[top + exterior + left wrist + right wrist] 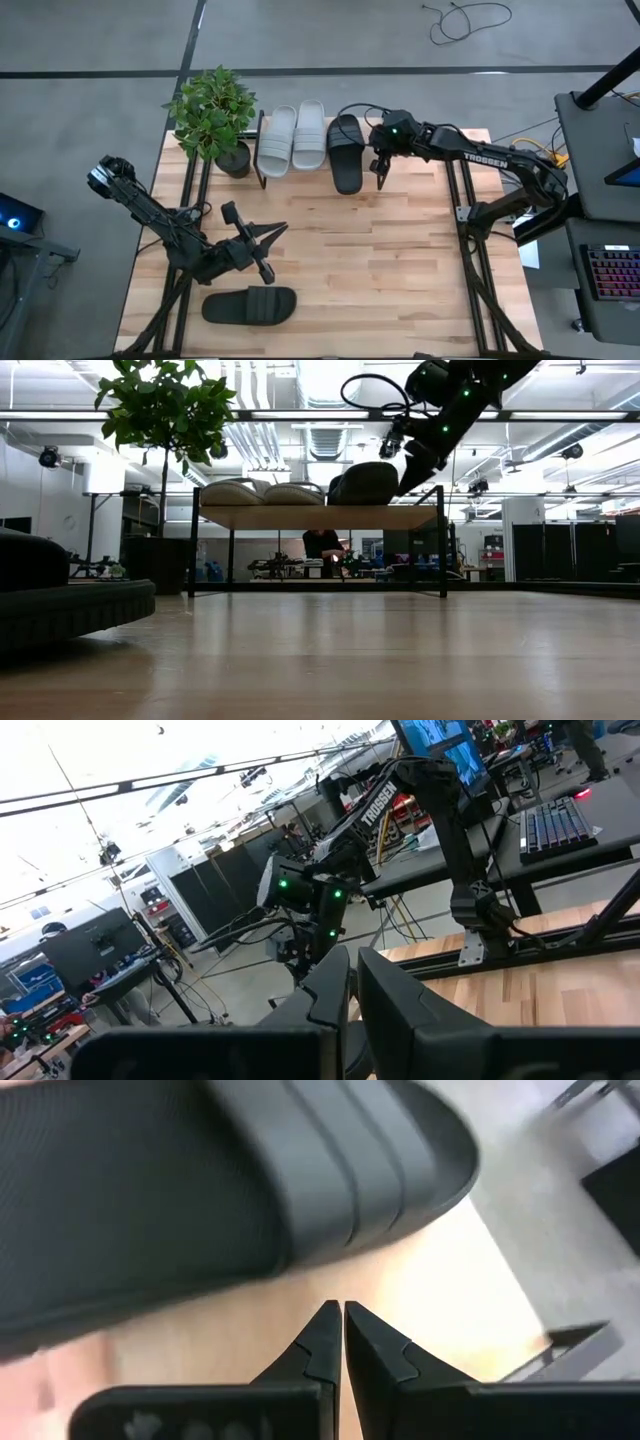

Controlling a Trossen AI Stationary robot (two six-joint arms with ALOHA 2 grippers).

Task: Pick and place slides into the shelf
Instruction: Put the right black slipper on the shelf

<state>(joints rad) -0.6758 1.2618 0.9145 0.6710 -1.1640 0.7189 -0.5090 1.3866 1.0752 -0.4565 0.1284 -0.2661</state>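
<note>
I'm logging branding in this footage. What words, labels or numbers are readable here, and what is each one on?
"TROSSEN": on the right arm, white letters, high view.
"TROSSEN": on the same arm, left wrist view.
Monitor beyond the table: content too blurred to read.
Slides, shelf: no text visible.

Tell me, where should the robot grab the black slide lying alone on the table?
Probably by the wide strap of the black slide. It lies flat with its sole down, so the strap arches up as the graspable part. Coming from straight above looks best, using the left gripper, which hangs shut nearby.
</note>
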